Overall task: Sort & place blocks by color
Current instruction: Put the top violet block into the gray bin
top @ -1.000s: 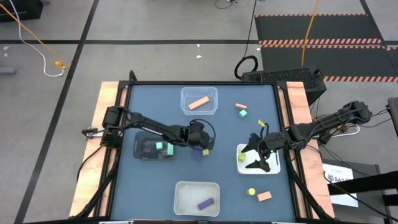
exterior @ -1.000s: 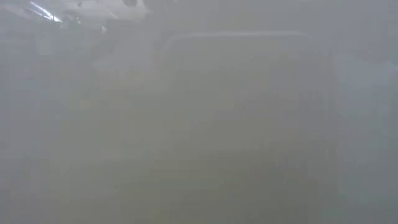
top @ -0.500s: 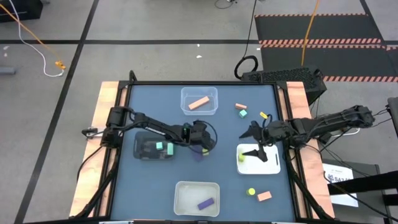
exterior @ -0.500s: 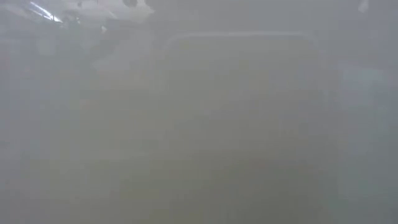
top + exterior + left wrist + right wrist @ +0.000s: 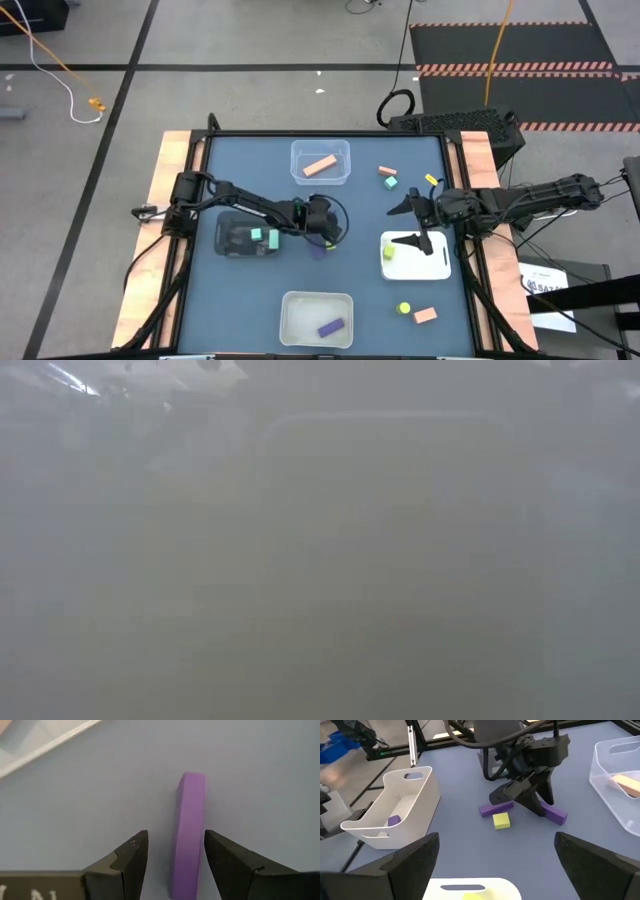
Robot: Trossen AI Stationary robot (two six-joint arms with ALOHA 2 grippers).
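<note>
Purple bar [image 5: 189, 835] lies on your blue table [image 5: 250, 290] mid-left, straddled but untouched by the left gripper's [image 5: 172, 865] parted fingers; your right gripper [image 5: 495, 865] gapes wide above the white tray [image 5: 440, 268].

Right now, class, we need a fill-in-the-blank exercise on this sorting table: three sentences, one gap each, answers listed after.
1. The left end effector straddles a ____ bar lying on the table.
2. The clear container at the table's far edge holds one ____ block.
3. The right end effector hangs open over the ____ tray.

Missing words: purple; orange; white
</note>
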